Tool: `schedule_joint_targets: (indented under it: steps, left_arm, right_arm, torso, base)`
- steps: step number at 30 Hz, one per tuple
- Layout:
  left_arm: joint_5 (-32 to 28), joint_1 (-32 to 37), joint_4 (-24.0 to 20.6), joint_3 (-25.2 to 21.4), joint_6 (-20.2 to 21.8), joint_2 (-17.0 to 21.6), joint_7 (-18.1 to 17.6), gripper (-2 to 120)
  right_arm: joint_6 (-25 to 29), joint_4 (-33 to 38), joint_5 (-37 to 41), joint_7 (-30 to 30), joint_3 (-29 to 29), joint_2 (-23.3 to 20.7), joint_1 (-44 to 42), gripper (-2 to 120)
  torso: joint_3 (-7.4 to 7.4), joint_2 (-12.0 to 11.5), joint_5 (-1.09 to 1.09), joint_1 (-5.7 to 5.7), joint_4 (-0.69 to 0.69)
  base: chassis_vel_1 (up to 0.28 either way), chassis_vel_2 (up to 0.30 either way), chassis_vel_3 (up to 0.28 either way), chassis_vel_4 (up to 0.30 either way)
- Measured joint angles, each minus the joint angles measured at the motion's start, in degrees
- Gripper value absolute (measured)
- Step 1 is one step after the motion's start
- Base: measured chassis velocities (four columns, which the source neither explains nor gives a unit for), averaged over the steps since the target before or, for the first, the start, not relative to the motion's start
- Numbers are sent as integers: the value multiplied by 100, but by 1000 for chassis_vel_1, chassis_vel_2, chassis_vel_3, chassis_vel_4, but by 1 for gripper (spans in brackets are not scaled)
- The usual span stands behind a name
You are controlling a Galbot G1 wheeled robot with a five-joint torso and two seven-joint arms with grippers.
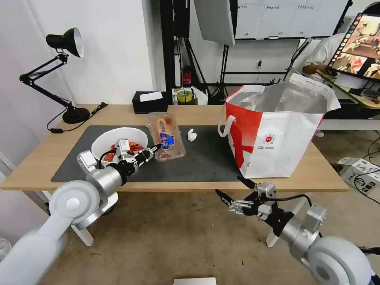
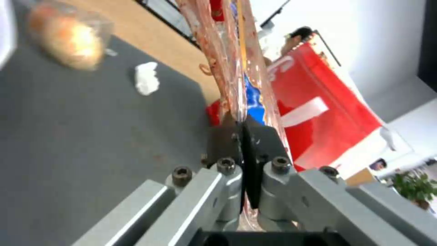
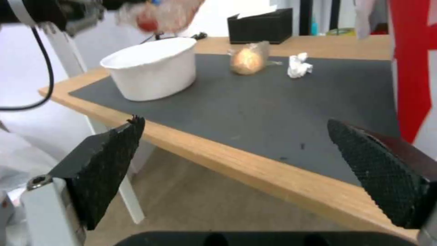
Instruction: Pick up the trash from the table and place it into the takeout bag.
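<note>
Here the left gripper pinches the clear plastic tray by its near edge, fingers pressed tight on it, lifted above the grey mat beside the white bowl. The bag with the tan lump and the crumpled tissue lie on the mat. The takeout bag stands at the table's right end. The right gripper hangs in front of the table edge, fingers spread wide.
</note>
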Motion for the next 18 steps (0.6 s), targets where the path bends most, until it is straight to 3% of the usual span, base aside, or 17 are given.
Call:
schedule_joint_targets:
  steps: [5,11,18]
  left_arm:
    - [-115,-380,36,237,-34,68,-2,0]
    - [-315,-1287,259,857,-41,53,-18,0]
    - [-512,-2204,550,1458,-52,-96,-81,0]
  right_arm:
    - [153,17,-273,-59,59,277,-239,100]
    - [288,22,-617,-127,69,761,-480,100]
    - [334,-29,-828,-151,54,950,-567,100]
  torso:
    - [0,0,1,0,0]
    - [0,0,1,0,-1]
    - [1,0,0,1,0]
  base:
    - [0,0,0,0]
    - [0,0,0,0]
    - [0,0,0,0]
